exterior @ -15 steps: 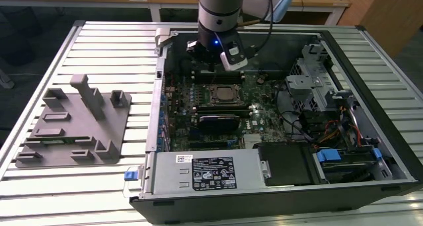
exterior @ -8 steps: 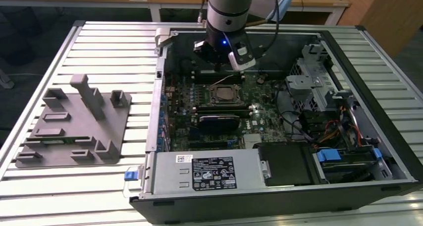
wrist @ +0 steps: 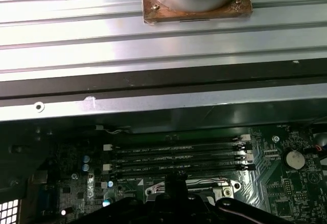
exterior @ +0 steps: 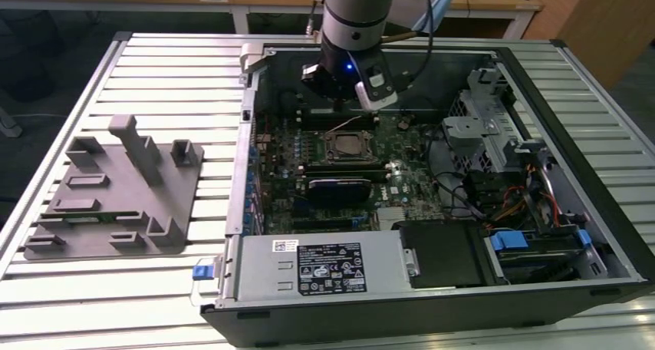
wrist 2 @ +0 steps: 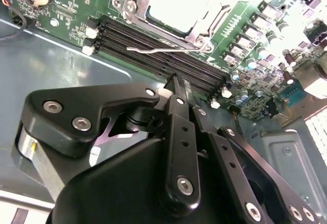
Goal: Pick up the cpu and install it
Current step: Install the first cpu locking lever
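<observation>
One gripper (exterior: 343,104) hangs inside the open computer case (exterior: 532,66), above the memory slots (exterior: 333,122) at the far side of the motherboard (exterior: 409,173) as the exterior view shows it. In the second wrist view the gripper (wrist 2: 179,81) has its two slim black fingers (wrist 2: 176,89) pressed together at the tips, with nothing between them; the pincer is closed and empty. The tips sit over the rows of memory slots (wrist 2: 168,55), just beside the socket.

The cpu (exterior: 346,143) lies seated in the motherboard socket (exterior: 348,155), near the middle of the board. In the second wrist view the cpu (wrist 2: 181,2) shows its pale silver top inside the metal socket frame (wrist 2: 207,38), and a thin wire lever (wrist 2: 148,50) lies across the memory slots next to that frame. The gripper does not touch the cpu. In the first wrist view the socket frame (wrist: 225,187) and the memory slots (wrist: 179,157) appear beyond the dark gripper body (wrist: 176,203).

The case rests on a ribbed metal table (exterior: 164,81). A grey moulded fixture (exterior: 113,193) with upright posts stands on the table near its edge at the exterior view's left, well apart from the case. The power supply (exterior: 317,265) fills the near corner of the case.
</observation>
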Controlling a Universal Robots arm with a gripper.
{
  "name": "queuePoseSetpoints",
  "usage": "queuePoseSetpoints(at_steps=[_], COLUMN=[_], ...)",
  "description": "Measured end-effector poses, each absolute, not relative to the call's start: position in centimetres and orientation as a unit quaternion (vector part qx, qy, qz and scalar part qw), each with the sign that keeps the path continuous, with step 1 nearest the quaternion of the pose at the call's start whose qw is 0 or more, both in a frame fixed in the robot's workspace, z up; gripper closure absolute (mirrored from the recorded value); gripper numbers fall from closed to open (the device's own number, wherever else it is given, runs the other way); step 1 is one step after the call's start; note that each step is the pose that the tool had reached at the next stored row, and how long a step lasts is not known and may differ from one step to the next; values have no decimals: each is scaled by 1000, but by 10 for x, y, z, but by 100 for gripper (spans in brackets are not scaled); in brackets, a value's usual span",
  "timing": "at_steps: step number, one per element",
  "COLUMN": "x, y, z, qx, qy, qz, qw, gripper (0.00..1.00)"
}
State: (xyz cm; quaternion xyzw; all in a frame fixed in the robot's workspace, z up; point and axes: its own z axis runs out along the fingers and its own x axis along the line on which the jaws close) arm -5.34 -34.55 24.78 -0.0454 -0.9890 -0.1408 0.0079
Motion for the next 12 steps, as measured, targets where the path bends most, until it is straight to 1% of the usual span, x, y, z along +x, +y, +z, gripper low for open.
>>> queuePoseSetpoints(at_steps=[12], x=[-48], y=[-346], z=[237], qx=[-52], qy=[-989], qz=[-140], qw=[6], gripper=[89])
